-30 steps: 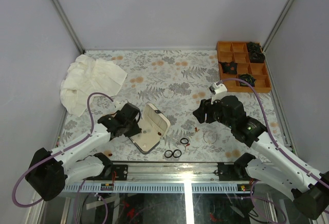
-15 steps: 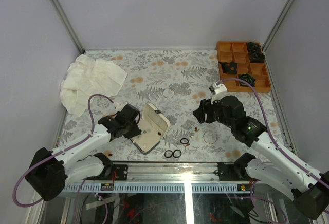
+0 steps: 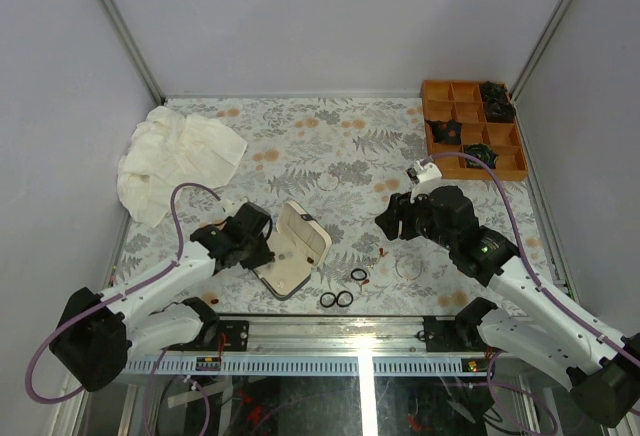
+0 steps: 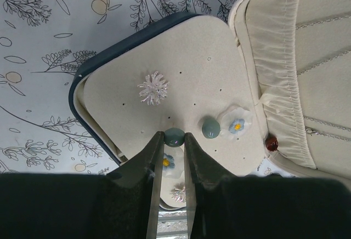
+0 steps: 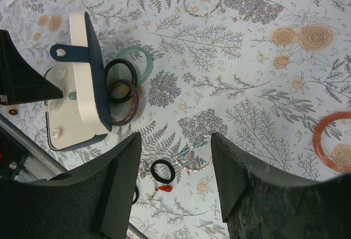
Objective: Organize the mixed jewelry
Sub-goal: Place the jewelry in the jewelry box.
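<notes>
Where the left arm is working: over the open case (image 3: 290, 248), which is lying on the surface (image 3: 330, 146) near the front edge with its lid tipped back.
Left fingers (image 4: 160, 147): pinching together on a green stud (image 4: 174, 136) right at their tips, down at the cream pad (image 4: 120, 113). They are probably seating it there, since the pad's small holes are taking studs.
On the pad: a spiky stud (image 4: 153, 89), a second stud (image 4: 210, 127) and a white flower (image 4: 236, 123) are sitting in separate spots, likely so that each is keeping its own hole.
Right fingers (image 5: 220, 154): standing wide apart, gripping nothing and hanging above the surface, seemingly waiting over the next pieces.
Jewelry: lying loose between the arms, right of the case, namely black rings (image 3: 336, 299), a clear hoop (image 3: 408, 266) and a red bit (image 3: 382, 253).
Bangles (image 5: 122, 80): lying overlapped just beside the case's dark shell.
Tray (image 3: 470, 126): standing at the far right corner, well apart from the loose pieces.
Risk: the stud is giving the tips very little to hold, so it may be slipping during any tilt.
</notes>
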You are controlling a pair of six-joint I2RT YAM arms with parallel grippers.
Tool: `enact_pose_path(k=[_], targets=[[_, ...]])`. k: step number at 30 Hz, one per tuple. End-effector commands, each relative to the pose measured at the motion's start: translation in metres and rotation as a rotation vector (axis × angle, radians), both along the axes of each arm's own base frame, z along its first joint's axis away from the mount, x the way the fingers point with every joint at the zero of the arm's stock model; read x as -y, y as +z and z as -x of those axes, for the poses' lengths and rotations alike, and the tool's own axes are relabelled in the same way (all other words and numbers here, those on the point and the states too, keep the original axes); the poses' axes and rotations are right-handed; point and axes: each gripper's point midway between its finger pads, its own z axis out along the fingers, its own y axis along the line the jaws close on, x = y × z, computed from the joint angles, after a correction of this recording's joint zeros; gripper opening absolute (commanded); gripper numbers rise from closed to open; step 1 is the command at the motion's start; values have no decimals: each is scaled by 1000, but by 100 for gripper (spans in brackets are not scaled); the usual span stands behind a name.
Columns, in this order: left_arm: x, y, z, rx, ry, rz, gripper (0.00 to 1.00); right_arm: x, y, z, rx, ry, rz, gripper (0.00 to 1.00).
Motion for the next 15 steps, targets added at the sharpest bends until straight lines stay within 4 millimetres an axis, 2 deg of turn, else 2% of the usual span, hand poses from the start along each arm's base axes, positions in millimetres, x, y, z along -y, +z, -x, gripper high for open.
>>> enact_pose_path(k=[1,11,15], targets=[[0,3,-6,21,-16,1,0,-2,11,-4,43,-10,-17,61],[-2,6,-6,18,-9,7,0,14,10,-4,31,-81,20,61],[-5,5,-6,15,-4,4,0,15,9,-4,31,-85,21,61]])
